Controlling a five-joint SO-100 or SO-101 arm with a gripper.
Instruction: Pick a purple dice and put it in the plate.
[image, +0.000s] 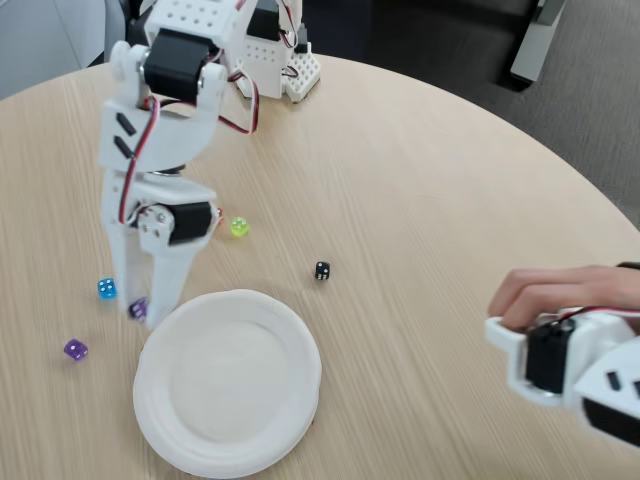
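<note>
The pale purple dice (138, 308) is held above the table just left of the plate (228, 385), a large white paper plate at the front. My gripper (139, 318) slants down around the die, one finger on each side. The gap between the fingers is as wide as the die, so they appear shut on it. The wider right finger (168, 285) hides part of the die and ends at the plate's left rim. The die is lifted clear of the tabletop.
A deeper purple die (75, 349) and a blue die (106, 288) lie left of the gripper. A green die (239, 227) and a black die (322, 270) lie behind the plate. A person's hand (555, 292) holds a second white arm (575, 370) at the right edge.
</note>
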